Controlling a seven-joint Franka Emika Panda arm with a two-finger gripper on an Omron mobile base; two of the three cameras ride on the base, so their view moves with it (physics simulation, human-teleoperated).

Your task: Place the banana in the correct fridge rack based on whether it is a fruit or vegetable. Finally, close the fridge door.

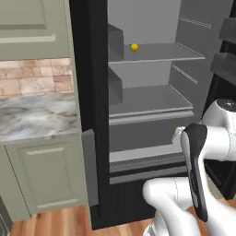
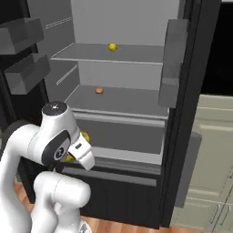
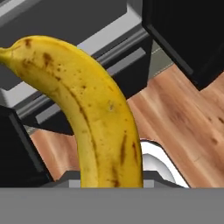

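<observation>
banana (image 3: 94, 113) clamped in gripper, low before open fridge | rack (image 1: 152, 110) above, well apart | risk: long free end clips rack's front lip on lift, twisting loose

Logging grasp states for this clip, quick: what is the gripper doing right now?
Gripper: closed on the banana, which curves up and to the left from it in the hand view; the fingertips themselves are hidden.
</observation>
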